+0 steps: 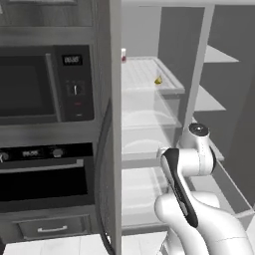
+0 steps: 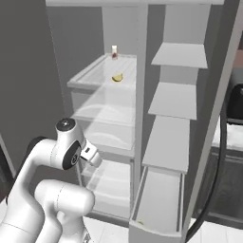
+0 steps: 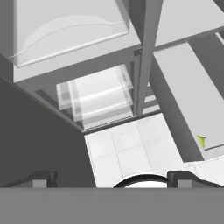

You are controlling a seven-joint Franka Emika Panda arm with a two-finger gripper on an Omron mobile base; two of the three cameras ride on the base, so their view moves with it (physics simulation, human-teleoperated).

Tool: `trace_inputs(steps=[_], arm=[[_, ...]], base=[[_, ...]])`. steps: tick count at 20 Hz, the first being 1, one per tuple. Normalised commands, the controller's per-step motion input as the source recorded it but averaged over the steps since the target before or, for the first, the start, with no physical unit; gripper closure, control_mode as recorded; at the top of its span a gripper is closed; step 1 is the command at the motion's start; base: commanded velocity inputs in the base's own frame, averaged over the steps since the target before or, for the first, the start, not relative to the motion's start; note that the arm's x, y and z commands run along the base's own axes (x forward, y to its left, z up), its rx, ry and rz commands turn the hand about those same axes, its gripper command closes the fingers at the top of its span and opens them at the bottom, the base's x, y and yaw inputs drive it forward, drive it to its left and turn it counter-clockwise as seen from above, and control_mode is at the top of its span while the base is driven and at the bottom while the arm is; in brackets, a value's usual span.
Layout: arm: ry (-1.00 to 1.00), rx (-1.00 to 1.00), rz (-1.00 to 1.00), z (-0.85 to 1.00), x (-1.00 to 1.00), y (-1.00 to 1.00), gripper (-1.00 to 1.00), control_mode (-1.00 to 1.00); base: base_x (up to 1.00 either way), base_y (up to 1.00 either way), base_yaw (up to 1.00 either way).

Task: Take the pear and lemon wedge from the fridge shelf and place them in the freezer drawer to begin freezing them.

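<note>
While the gripper hangs low with jaws apart and empty, the lemon wedge sits in front of a small bottle up on the fridge shelf; reaching in risks clipping the shelf rim or nudging the wedge deeper

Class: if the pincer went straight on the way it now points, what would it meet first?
Probably the white tiled floor in front of the fridge; the open pincer points down at it, with nothing visibly between, though depth is unclear.

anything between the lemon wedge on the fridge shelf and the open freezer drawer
Nothing visible. The lemon wedge lies in the open on the fridge shelf, front unblocked, and the freezer drawer is pulled out, top open.
</note>
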Motion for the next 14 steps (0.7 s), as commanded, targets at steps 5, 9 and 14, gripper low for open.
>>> trace_inputs(steps=[5, 9, 14], arm=[[0.0, 0.0, 0.0, 0.0, 0.0, 0.0, -1.0, 1.0], [0.0, 0.0, 0.0, 0.0, 0.0, 0.0, -1.0, 1.0], [0.0, 0.0, 0.0, 0.0, 0.0, 0.0, -1.0, 1.0]], base=[[0.47, -0.04, 0.13], [0.52, -0.02, 0.0], [0.6, 0.0, -0.01]])
